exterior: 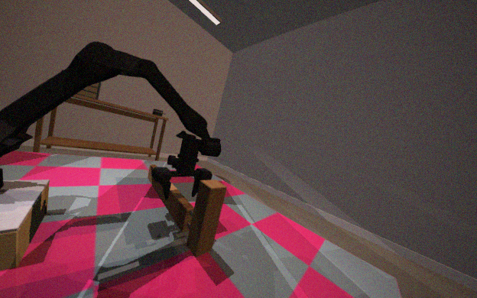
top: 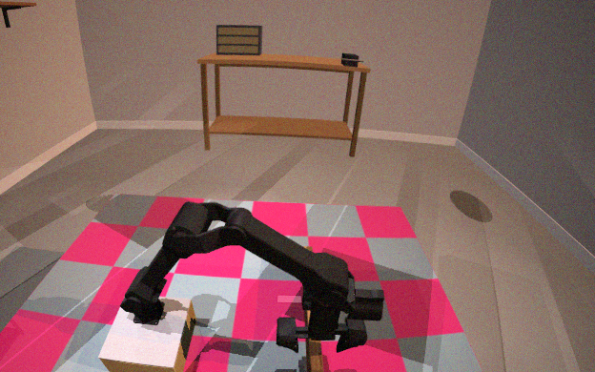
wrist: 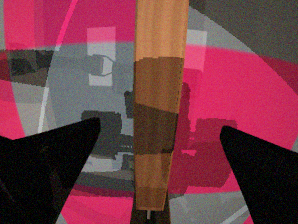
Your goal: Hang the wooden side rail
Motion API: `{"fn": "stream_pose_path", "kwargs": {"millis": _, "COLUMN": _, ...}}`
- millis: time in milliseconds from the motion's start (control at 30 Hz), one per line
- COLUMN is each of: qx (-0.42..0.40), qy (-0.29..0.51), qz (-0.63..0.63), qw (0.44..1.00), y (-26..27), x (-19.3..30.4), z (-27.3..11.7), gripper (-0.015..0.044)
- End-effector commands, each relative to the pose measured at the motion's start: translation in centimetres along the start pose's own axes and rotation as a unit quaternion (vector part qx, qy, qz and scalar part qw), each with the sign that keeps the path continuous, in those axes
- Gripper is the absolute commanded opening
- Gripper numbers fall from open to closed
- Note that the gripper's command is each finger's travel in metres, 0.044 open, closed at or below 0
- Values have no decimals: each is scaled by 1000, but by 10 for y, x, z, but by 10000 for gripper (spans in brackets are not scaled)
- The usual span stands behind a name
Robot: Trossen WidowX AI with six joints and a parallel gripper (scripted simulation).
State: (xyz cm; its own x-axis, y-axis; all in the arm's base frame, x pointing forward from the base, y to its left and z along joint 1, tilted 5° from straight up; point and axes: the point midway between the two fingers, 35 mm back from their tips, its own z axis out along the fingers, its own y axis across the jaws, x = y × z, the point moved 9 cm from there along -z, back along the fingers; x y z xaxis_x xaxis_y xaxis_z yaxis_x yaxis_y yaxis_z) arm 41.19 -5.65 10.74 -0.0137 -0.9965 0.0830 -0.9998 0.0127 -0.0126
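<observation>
Though wide open — gripper [top: 316, 346] [exterior: 180, 195] [wrist: 161, 128] empty

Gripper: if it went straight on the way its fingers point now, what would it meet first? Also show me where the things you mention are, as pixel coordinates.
Probably the rail [top: 314, 355] [exterior: 176, 203] [wrist: 159, 85], which runs below the gap between the open fingers [top: 287, 332] [exterior: 167, 188]; exact depth is unclear.

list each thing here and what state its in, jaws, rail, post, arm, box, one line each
jaws: open, nothing held, rail between them
wooden rail: lying low, ungripped, near end by the post; whether the hooks sit on the pins can't be told
headboard post: upright
arm: bent, reaching out over the rail
white-topped box: standing, under the arm's base
</observation>
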Motion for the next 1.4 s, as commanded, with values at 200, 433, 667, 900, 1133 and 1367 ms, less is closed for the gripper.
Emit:
{"fn": "stream_pose_path", "kwargs": {"millis": 200, "qx": -6, "qy": -3, "qz": -3, "qw": 1000, "y": 2, "x": -1, "z": 19, "gripper": 440}}
{"fn": "stream_pose_path", "kwargs": {"millis": 433, "qx": -6, "qy": -3, "qz": -3, "qw": 1000, "y": 3, "x": -1, "z": 31, "gripper": 440}}
{"fn": "stream_pose_path", "kwargs": {"millis": 667, "qx": -6, "qy": -3, "qz": -3, "qw": 1000, "y": 4, "x": -1, "z": 41, "gripper": 440}}
{"fn": "stream_pose_path", "kwargs": {"millis": 900, "qx": -6, "qy": -3, "qz": -3, "qw": 1000, "y": 4, "x": -1, "z": 42, "gripper": 361}}
{"fn": "stream_pose_path", "kwargs": {"millis": 1133, "qx": -6, "qy": -3, "qz": -3, "qw": 1000, "y": 4, "x": -1, "z": 42, "gripper": 177}}
{"fn": "stream_pose_path", "kwargs": {"millis": 1367, "qx": -6, "qy": -3, "qz": -3, "qw": 1000, "y": 4, "x": -1, "z": 42, "gripper": 92}}
